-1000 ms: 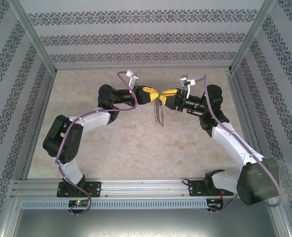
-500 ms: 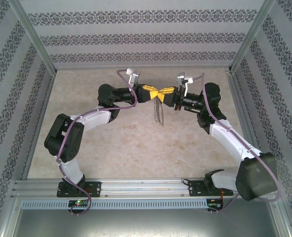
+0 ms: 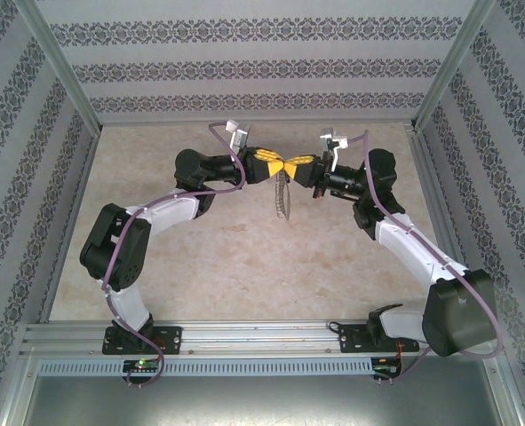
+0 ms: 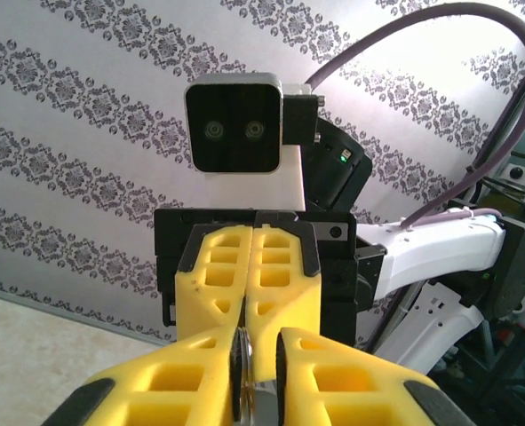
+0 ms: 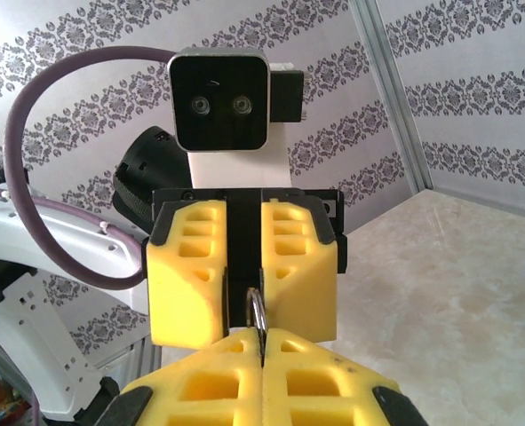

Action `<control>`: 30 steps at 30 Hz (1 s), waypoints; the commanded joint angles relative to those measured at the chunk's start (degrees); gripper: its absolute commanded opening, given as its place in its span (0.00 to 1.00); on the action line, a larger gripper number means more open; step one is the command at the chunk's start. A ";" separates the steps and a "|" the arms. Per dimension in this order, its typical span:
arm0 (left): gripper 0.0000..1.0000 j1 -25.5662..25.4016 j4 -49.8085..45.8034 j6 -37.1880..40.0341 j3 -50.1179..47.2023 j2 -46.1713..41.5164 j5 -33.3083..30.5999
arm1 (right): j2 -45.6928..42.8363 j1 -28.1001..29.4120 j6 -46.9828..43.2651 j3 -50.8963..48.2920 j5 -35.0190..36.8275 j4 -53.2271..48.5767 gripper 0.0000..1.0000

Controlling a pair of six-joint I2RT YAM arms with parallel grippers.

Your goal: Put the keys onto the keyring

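My two grippers meet tip to tip above the middle of the table. The right gripper (image 3: 296, 165) (image 5: 262, 344) is shut on the edge of the keyring (image 5: 258, 309), a thin grey metal loop. The left gripper (image 3: 275, 166) (image 4: 264, 355) faces it with its jaws a little apart. The keyring (image 4: 242, 373) stands in that gap, against the left pad. In the right wrist view the left gripper (image 5: 242, 302) shows the same gap, with the loop poking into it. The keyring's silvery chain (image 3: 284, 197) hangs below the fingertips. The keys are hidden.
The beige marbled tabletop (image 3: 244, 257) lies below the raised grippers. Patterned walls (image 3: 244, 67) close the back and both sides. An aluminium rail (image 3: 244, 337) carrying both arm bases runs along the near edge.
The right gripper has closed onto the keyring. The left gripper's jaws have parted slightly. Both grippers have barely moved.
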 commanded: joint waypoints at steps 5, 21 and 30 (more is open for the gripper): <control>0.00 -0.67 -1.35 3.84 -0.48 -1.49 0.49 | -0.92 -0.53 -0.41 -1.05 1.59 3.02 0.00; 0.00 -0.03 -1.09 5.12 -1.90 -2.00 -1.27 | -1.80 -2.15 -0.06 -2.15 1.78 3.11 0.00; 0.00 -0.17 1.06 3.40 -0.57 -0.96 -0.04 | -0.86 -2.07 1.39 -1.15 1.45 3.70 0.25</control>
